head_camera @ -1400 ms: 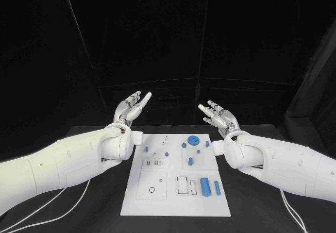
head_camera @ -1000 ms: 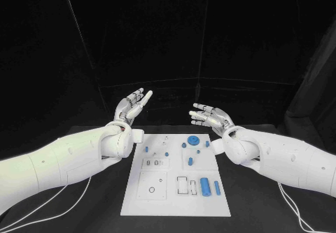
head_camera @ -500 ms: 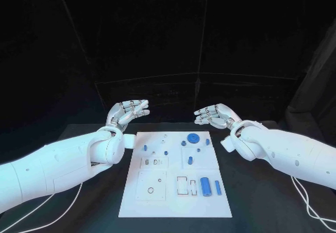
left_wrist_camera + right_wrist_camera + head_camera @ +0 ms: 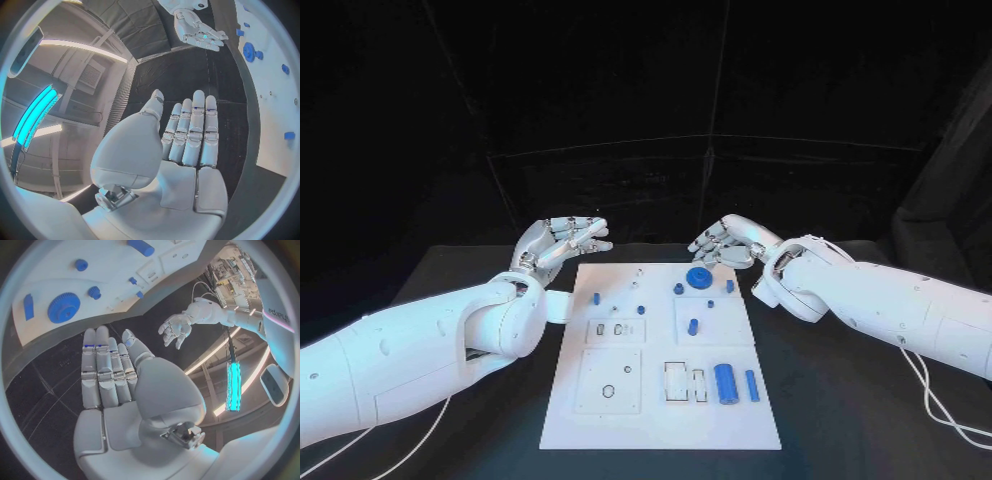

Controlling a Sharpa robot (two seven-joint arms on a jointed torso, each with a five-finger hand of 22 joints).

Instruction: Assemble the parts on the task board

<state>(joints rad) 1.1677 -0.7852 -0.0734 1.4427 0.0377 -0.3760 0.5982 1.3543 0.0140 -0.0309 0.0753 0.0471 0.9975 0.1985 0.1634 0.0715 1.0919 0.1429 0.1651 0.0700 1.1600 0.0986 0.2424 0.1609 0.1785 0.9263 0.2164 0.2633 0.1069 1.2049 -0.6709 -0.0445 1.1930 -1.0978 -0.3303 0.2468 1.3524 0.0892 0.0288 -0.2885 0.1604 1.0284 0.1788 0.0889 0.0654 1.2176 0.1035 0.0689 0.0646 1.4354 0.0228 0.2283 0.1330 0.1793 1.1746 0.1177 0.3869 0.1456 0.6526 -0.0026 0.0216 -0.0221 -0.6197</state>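
The right hand (image 4: pixel 727 243) hovers with nothing in it, its fingers held straight and close together, just past the far edge of the task board (image 4: pixel 664 420); the right wrist view confirms a flat, bare palm. Directly below and a little nearer the robot from that hand lies the blue gear (image 4: pixel 697 281), round and flat on the board, with a small blue peg (image 4: pixel 730 286) beside it. The left hand (image 4: pixel 561 243) is likewise empty, fingers extended, off the board's far left corner over the black desk (image 4: pixel 848 400). The right hand looks the nearer to the gear. Toward the board's near edge a large blue cylinder (image 4: pixel 724 381) lies with its long axis running toward the robot, well apart from both hands.
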